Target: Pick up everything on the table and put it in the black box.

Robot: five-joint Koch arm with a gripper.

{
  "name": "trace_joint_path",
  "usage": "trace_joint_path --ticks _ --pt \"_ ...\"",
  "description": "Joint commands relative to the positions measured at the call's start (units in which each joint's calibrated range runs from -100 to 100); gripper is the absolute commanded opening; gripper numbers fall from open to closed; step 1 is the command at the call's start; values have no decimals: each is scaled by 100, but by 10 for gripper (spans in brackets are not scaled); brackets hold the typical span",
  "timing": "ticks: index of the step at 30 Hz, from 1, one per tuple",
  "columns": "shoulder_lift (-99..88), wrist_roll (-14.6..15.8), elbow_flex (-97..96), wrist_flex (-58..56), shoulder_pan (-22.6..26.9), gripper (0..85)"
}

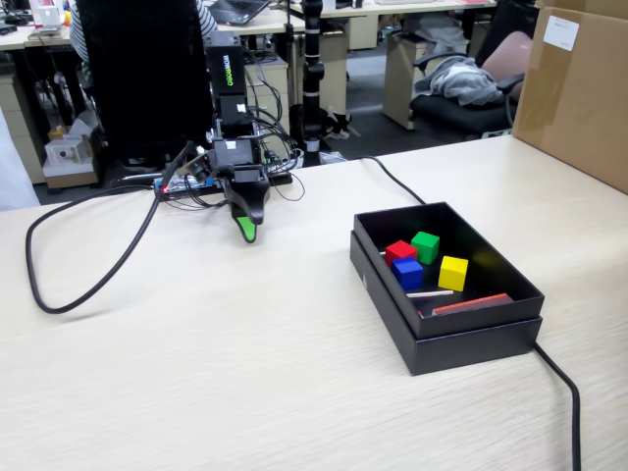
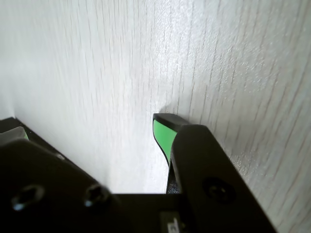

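Note:
In the fixed view the black box (image 1: 461, 343) stands on the table (image 1: 245, 373) at the right. Inside it lie the red cube (image 1: 399, 252), the green cube (image 1: 425, 245), the blue cube (image 1: 407, 273) and the yellow cube (image 1: 452, 272), close together. My gripper (image 1: 247, 233) hangs at the back left, far from the box, with its green-padded tip down at the table top. In the wrist view the gripper (image 2: 87, 124) is open and empty: one green-padded finger (image 2: 163, 133) shows at the right, the other jaw at the left edge, with bare table between them.
A thin white stick (image 1: 430, 292) and a red strip (image 1: 471, 303) also lie in the box. Thick black cables loop at the left (image 1: 59, 304) and run past the box at the right (image 1: 564, 392). A brown carton (image 1: 579, 88) stands at the back right.

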Motion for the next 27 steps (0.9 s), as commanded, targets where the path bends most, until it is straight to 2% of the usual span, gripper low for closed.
trace_joint_path --ticks 1,8,27 --pt "-108 225 7 495 122 496" --pt "-96 264 -1199 1584 234 492" --pt "-85 274 -1353 1446 215 485"
